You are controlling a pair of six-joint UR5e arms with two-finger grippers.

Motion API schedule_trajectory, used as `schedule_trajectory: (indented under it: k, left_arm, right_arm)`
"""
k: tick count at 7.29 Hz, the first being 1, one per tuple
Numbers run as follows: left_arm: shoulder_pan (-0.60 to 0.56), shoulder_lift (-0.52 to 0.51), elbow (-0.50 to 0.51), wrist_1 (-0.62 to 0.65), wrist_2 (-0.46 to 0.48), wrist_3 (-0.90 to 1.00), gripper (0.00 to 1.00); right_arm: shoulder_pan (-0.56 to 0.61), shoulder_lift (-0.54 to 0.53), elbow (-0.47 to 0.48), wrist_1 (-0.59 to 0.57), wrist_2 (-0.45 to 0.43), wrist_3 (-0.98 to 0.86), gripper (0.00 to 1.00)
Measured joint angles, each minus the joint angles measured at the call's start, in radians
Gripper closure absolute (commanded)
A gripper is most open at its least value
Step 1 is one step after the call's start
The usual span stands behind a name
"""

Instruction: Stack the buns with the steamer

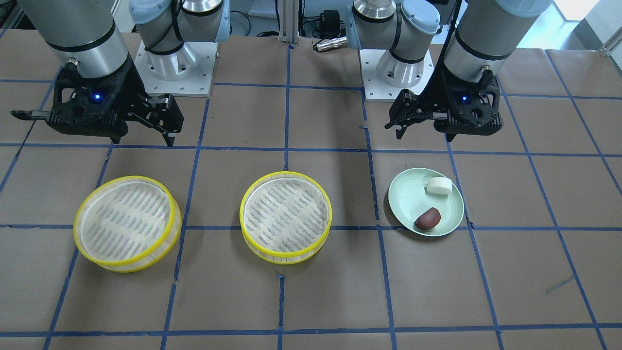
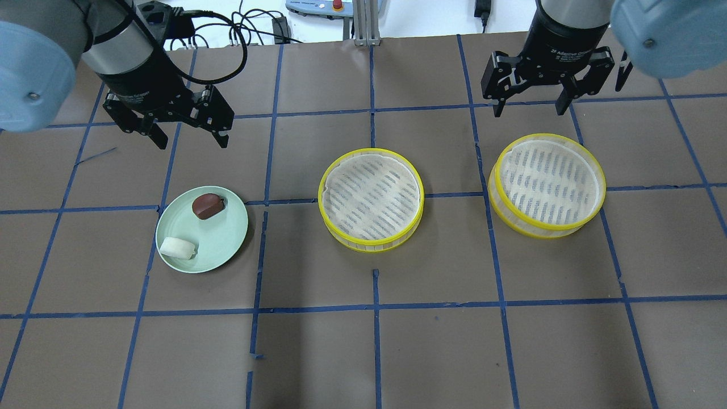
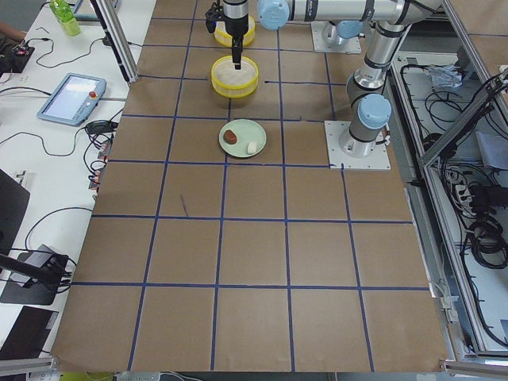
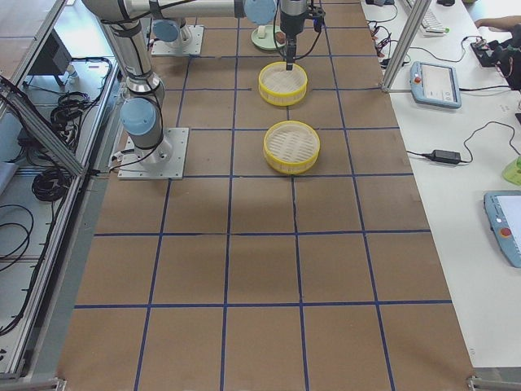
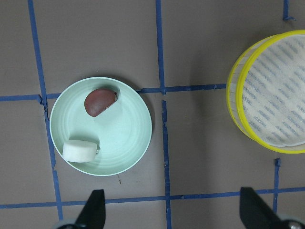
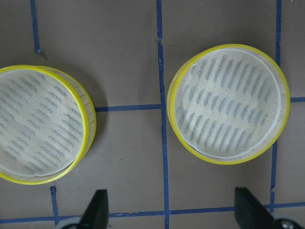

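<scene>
A white stubby bun (image 2: 178, 248) and a dark reddish-brown bun (image 2: 207, 205) lie apart on a pale green plate (image 2: 227, 238) on the robot's left. They also show in the left wrist view, white (image 5: 80, 150) and brown (image 5: 100, 101). Two yellow-rimmed steamer trays with white liners stand empty, one in the middle (image 2: 371, 192) and one on the right (image 2: 547, 184). My left gripper (image 2: 193, 142) is open and empty, raised behind the plate. My right gripper (image 2: 530, 112) is open and empty, raised behind the right steamer.
The brown table is marked with a grid of blue tape (image 2: 375, 307). The arm bases (image 1: 170, 63) stand at the robot's edge of the table. A tablet (image 3: 75, 95) and cables lie on the side bench.
</scene>
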Motion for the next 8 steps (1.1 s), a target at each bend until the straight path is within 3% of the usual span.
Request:
schedule_trajectory:
  k: [5,7,8]
  left_arm:
    - [0.008,0.014,-0.012,-0.002,-0.003,0.026,0.00]
    - [0.068,0.020,-0.066,-0.003,0.009,0.132,0.04]
    - [0.121,0.020,-0.119,0.023,0.012,0.203,0.01]
  right_arm:
    - [-0.026,0.003,0.000,0.001,-0.002,-0.022,0.08]
    - [-0.140,0.004,0.011,0.004,-0.010,-0.140,0.14]
    - [-0.232,0.005,0.048,-0.021,-0.007,-0.222,0.14]
